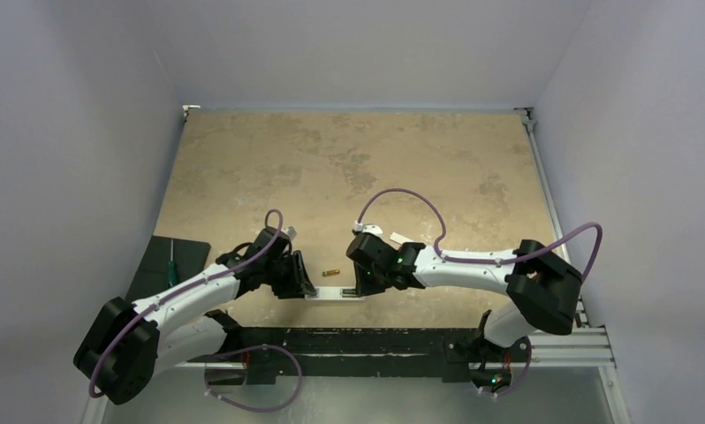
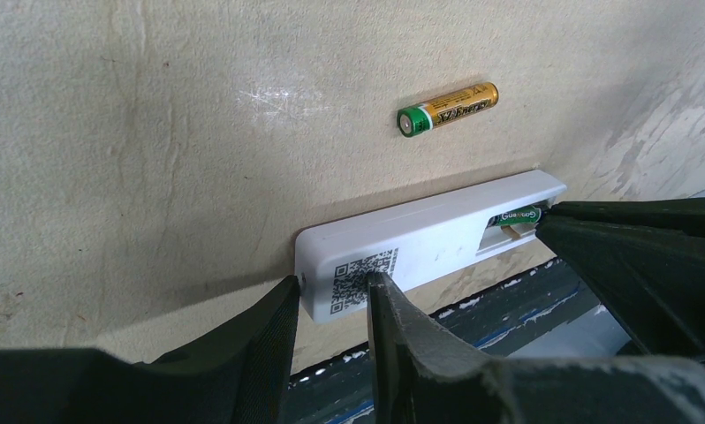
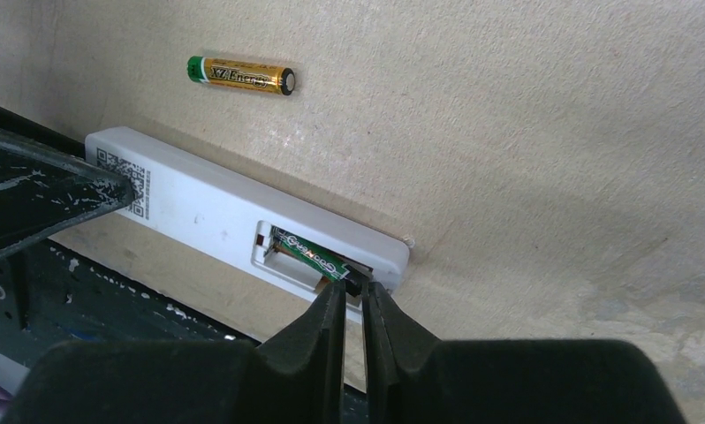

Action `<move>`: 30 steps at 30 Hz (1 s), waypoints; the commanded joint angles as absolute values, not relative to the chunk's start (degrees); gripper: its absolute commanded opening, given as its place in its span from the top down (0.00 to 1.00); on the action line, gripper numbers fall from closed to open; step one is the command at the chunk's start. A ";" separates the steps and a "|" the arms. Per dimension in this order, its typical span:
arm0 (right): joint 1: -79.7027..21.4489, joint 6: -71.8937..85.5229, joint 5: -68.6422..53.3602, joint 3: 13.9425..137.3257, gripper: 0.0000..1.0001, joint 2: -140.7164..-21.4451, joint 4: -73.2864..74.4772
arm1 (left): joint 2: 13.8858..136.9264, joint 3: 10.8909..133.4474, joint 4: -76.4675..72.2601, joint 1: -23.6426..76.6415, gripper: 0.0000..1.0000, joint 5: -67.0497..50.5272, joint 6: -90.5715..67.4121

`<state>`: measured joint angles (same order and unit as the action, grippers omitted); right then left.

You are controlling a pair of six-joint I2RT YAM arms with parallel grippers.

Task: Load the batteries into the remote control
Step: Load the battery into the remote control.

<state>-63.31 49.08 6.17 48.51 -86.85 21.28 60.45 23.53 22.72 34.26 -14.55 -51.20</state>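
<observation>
Found remote control (image 3: 208,208) back-up at surface's (image 3: 508,132) near edge, axis 9-to-3, label end clamped in part-closed left jaws; right jaws nearly shut on dark green battery (image 3: 309,254) tilted in 3 o'clock recess; gold battery (image 3: 241,75) loose at 12 o'clock.

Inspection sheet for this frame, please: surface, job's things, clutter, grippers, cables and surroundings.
Surface: tan mottled table, worn patches.
Job's things: remote control lies back up at the near edge, recess open; green battery sits tilted in the recess; gold battery lies loose just beyond the remote.
Clutter: screwdriver on a dark mat at the left side; small white piece beyond the right arm.
Grippers: left gripper brackets the remote's labelled end, grip unclear; right gripper closed on the green battery's outer end.
Cables: purple cables loop over both arms, apart from the remote.
Surroundings: plain walls on three sides; dark rail at the arm bases.
</observation>
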 commanded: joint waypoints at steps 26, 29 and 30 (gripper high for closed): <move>-63.51 47.99 11.50 54.23 0.87 -93.09 22.07 | 59.73 22.94 19.52 34.43 0.68 -16.52 -49.49; -63.74 47.65 12.09 54.66 0.88 -94.15 22.34 | 59.44 22.86 19.54 34.45 0.68 -16.46 -49.64; -63.84 47.52 12.39 55.02 0.88 -94.58 22.60 | 59.42 22.98 19.58 34.43 0.68 -16.37 -49.60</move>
